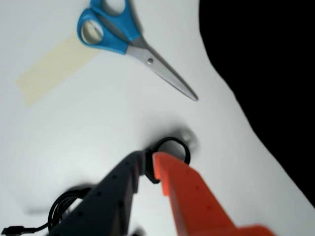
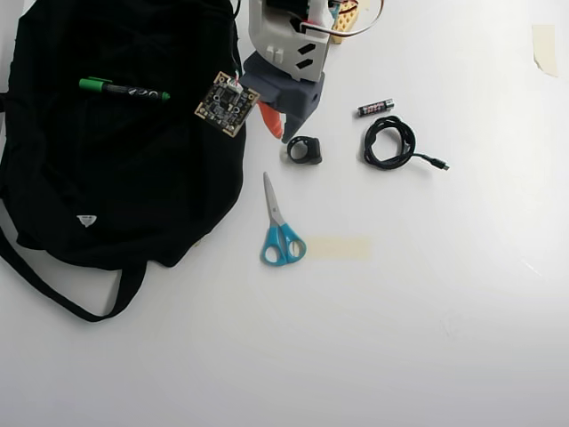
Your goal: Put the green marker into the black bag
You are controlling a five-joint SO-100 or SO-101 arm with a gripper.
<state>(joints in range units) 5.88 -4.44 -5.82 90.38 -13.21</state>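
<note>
Green marker (image 2: 123,89) on black bag (image 2: 107,187) — left of tool (image 2: 280,133) | tool jaws nearly together — empty

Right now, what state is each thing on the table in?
green marker: capped, lying on the black bag
black bag: flat, strap out
end effector: nearly shut, empty, over the black ring
scissors: closed
cable: coiled
battery: lying flat
</note>
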